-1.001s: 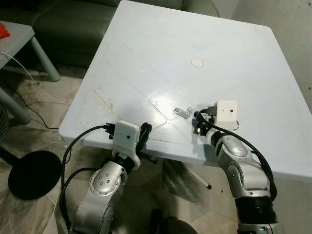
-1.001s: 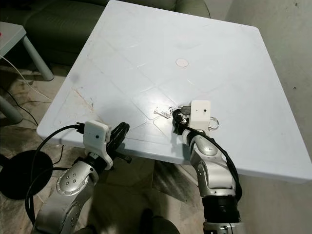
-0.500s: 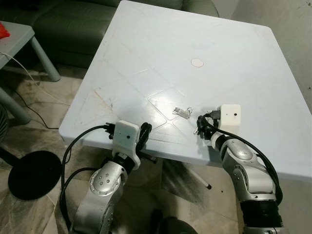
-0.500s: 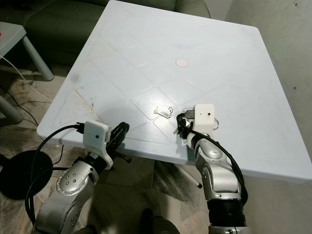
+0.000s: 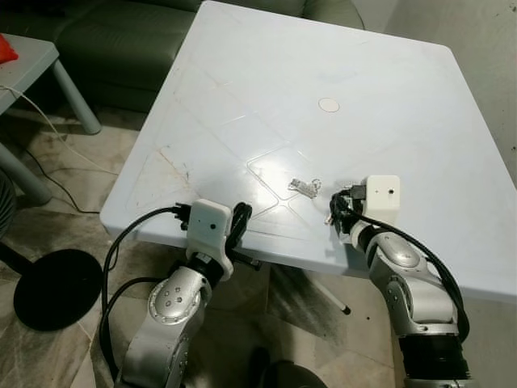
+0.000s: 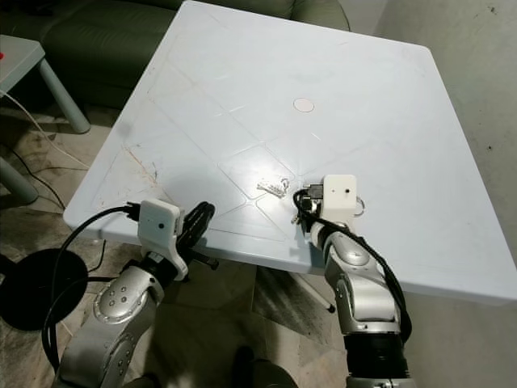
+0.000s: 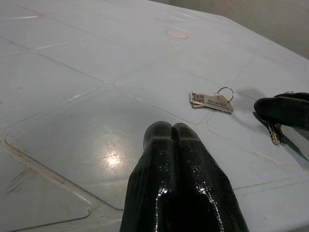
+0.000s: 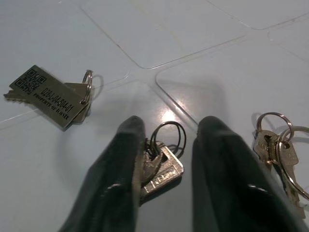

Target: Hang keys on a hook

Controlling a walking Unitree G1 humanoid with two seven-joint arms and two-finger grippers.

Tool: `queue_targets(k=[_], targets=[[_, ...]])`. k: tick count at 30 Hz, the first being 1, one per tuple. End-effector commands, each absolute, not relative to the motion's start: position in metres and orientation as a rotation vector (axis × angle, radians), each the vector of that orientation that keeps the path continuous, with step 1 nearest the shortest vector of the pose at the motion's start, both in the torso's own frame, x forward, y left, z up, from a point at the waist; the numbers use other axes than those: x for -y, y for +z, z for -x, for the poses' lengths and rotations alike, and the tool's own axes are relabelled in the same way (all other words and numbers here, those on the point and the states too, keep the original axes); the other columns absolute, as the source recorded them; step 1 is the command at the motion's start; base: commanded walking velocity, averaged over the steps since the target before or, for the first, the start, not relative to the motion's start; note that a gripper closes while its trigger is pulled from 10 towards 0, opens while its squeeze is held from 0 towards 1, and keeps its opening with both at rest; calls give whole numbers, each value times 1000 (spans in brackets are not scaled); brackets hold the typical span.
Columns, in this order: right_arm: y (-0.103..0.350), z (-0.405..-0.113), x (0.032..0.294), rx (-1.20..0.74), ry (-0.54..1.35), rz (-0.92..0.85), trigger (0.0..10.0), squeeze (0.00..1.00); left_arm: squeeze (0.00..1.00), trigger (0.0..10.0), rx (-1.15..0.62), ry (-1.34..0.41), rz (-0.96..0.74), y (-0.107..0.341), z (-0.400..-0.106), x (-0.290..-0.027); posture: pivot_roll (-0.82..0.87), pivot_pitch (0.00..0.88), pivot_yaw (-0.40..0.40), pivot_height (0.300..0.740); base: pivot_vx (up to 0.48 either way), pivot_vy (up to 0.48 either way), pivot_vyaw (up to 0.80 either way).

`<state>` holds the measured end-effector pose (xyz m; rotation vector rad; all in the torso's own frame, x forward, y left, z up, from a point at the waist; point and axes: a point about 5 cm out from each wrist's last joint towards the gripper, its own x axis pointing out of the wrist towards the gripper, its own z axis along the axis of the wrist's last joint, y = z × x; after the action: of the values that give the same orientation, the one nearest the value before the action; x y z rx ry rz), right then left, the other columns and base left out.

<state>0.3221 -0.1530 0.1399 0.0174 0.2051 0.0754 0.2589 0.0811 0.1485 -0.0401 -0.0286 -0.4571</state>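
White moulded plastic makes up the big square table (image 5: 242, 97), its top scored with shallow diamond-shaped panels and marked by a small round cap (image 5: 329, 104) near the middle; it stands on a mottled stone-tile floor (image 5: 56, 210), with a dark green sofa (image 5: 105, 40) behind it, a pale grey side table (image 5: 32, 65) off to the robot's left and a round black base (image 5: 56, 288) on the floor below that. Three bunches of keys lie on the tabletop: a flat silver tagged key set on a split ring (image 8: 53, 95), printed with a code square and lettering, resting a little way in from the near edge; a small bunch of plain silver keys on a ring (image 8: 161, 164) just beside it toward the robot's right; and a third brass-toned bunch on larger rings (image 8: 280, 150) farther right. The right gripper (image 8: 166, 145) reaches low over the near part of the table from a bent silver arm, its two black fingers spread apart and straddling the plain silver bunch, the ring lying against the inner side of one finger. The left gripper (image 7: 171, 133) is held at the near edge with its fingers pressed together, empty, pointing across the top toward the tagged set.
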Motion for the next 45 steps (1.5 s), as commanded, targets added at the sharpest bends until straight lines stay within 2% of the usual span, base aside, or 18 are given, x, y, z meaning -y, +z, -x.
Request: queue_targets(k=[1, 15, 22, 25, 26, 27, 32, 42, 43, 45], targets=[[138, -319, 158, -209, 56, -12, 0, 0, 0, 10000, 17, -454, 45, 146, -258, -81, 2, 242, -107, 740, 0, 0, 0], [142, -321, 156, -185, 70, -30, 0, 0, 0, 10000, 20, -454, 45, 146, -259, -80, 0, 235, -104, 740, 0, 0, 0], [154, -324, 154, -124, 85, -73, 0, 0, 0, 10000, 22, -458, 46, 147, -260, -79, 0, 235, -103, 740, 0, 0, 0], [160, -324, 152, -83, 110, -39, 0, 0, 0, 10000, 24, -459, 45, 148, -261, -79, 0, 235, -103, 740, 0, 0, 0], [158, -324, 153, -91, 96, -26, 3725, 0, 0, 10000, 24, -460, 46, 147, -261, -79, 0, 228, -103, 740, 0, 0, 0], [156, -325, 155, -106, 81, -27, 10000, 0, 0, 10000, 25, -461, 46, 147, -261, -79, 0, 228, -103, 740, 0, 0, 0], [155, -326, 157, -110, 67, -31, 10000, 0, 0, 10000, 27, -463, 46, 147, -261, -78, 1, 221, -102, 740, 0, 0, 0], [137, -322, 156, -175, 107, 96, 10000, 0, 0, 10000, 31, -468, 46, 148, -262, -77, -3, 221, -101, 740, 0, 0, 0], [136, -321, 155, -188, 114, 91, 10000, 1000, 0, 10000, 31, -469, 45, 148, -262, -77, -3, 221, -101, 740, 0, 0, 0], [135, -320, 157, -187, 96, 108, 10000, 1000, 0, 10000, 30, -469, 46, 148, -261, -77, -5, 227, -101, 740, 0, 0, 0]])
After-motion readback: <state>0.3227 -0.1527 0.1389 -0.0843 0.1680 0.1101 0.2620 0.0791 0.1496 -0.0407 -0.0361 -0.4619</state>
